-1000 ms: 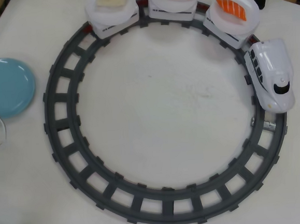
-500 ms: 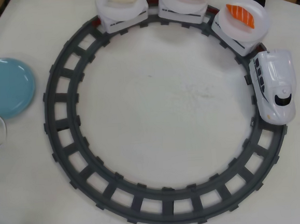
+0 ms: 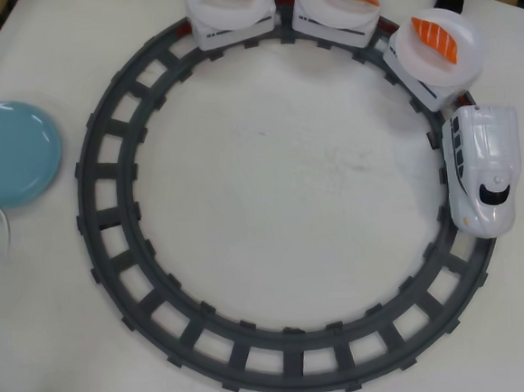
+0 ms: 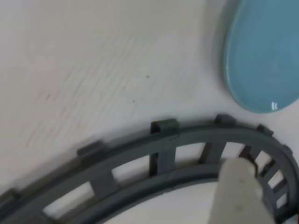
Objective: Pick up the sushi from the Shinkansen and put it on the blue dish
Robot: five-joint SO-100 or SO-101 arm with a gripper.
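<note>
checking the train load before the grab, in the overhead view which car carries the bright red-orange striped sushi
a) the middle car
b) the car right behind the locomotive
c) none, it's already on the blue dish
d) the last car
b: in the overhead view the sushi lies on the white plate of the car directly behind the Shinkansen; the blue dish at the left holds nothing.
</note>
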